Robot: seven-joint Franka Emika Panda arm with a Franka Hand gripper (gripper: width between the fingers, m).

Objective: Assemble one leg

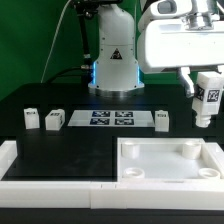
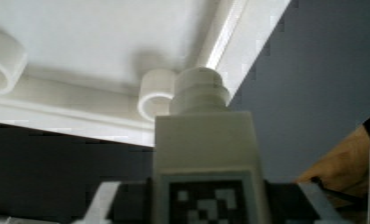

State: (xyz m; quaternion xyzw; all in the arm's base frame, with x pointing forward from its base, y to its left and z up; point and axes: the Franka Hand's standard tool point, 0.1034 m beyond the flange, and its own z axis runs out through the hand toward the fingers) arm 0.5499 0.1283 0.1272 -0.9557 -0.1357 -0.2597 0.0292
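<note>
My gripper (image 1: 206,100) is shut on a leg (image 1: 208,92), a small white block with a black-and-white tag, and holds it in the air over the near right corner of the white square tray (image 1: 135,176). In the wrist view the held leg (image 2: 203,140) fills the middle, its screw tip pointing at a round corner hole (image 2: 159,95) of the tray (image 2: 111,40). The fingers (image 2: 105,198) press both its sides. Three more legs stand on the black table: two at the exterior view's left (image 1: 31,119) (image 1: 56,119) and one right of centre (image 1: 162,118).
The marker board (image 1: 110,119) lies between the standing legs. A white U-shaped rail (image 1: 45,182) runs along the table's front left. The robot base (image 1: 112,60) stands at the back. A second tray hole (image 2: 1,60) shows in the wrist view.
</note>
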